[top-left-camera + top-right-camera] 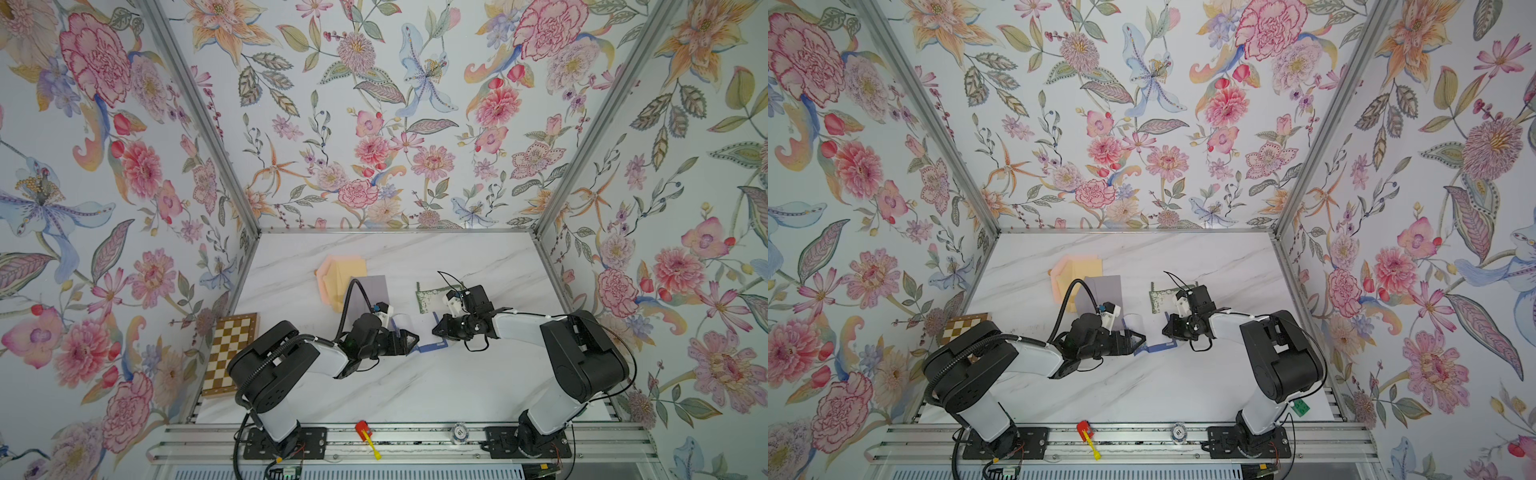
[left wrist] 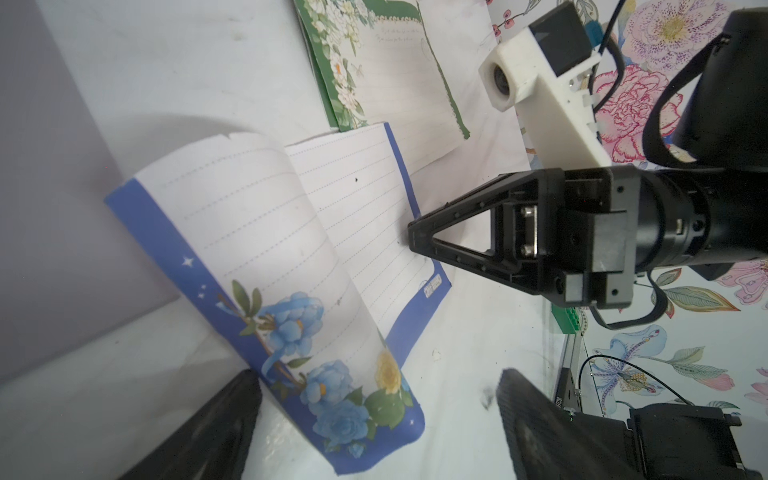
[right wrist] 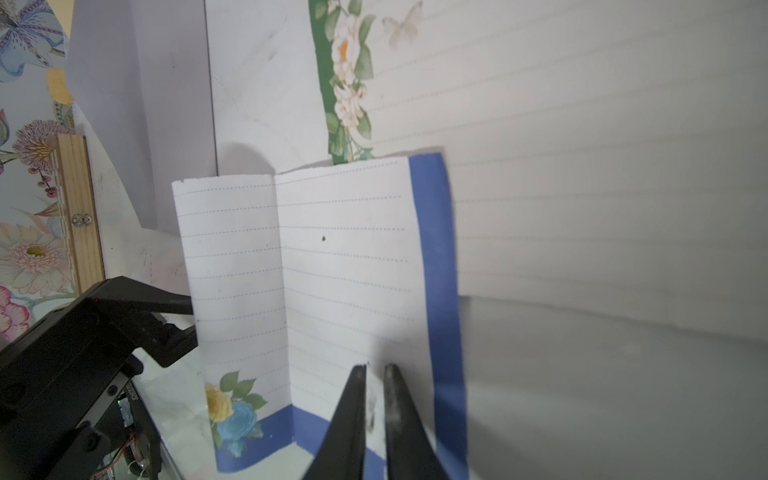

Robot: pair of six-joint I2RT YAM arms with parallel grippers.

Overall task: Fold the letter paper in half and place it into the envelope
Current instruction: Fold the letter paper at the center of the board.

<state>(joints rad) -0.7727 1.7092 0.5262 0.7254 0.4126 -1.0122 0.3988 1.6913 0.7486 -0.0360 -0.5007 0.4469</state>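
Observation:
The letter paper (image 2: pixel 266 232), lined with a blue border and blue flowers, lies creased down the middle, one half flat on the table and the other half standing up and curling. My right gripper (image 3: pixel 375 399) is shut and its tips press on the flat half; from the left wrist its tip (image 2: pixel 415 237) shows touching the sheet. My left gripper (image 2: pixel 382 432) is open, with the flowered corner of the raised half between its fingers (image 2: pixel 536 419) and touching neither. In both top views the grippers are apart over the paper (image 1: pixel 432 344). The peach envelope (image 1: pixel 332 276) lies at the back left, flap open.
A lavender sheet (image 1: pixel 372 286) overlaps the envelope. A second, green-bordered paper (image 1: pixel 430 297) lies behind the right gripper. A wooden chessboard box (image 1: pixel 230 353) sits by the left wall. A red and yellow tool (image 1: pixel 365 434) and a round disc (image 1: pixel 458 432) rest on the front rail.

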